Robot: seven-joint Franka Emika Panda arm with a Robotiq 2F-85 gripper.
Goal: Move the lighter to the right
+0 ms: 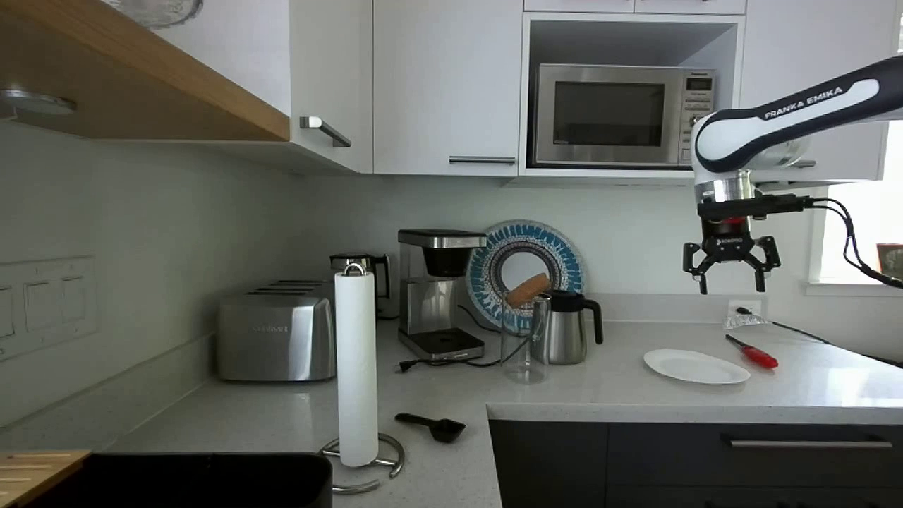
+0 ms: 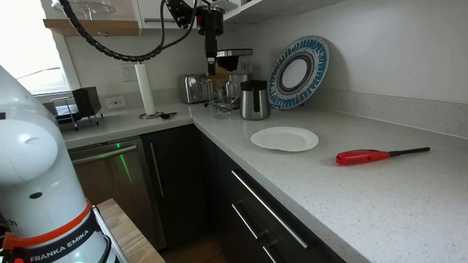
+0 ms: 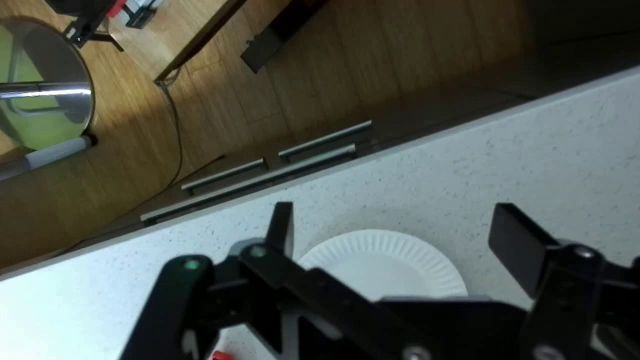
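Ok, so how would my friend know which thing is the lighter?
Start at the pale countertop with dark drawers below, then find the flat white plate lying on it. To the right of that plate in both exterior views lies the lighter. Unlike the round, all-white plate, it is long and slim, with a red handle and a thin black nozzle.

Red lighter (black-nosed), white plate, speckled counter.
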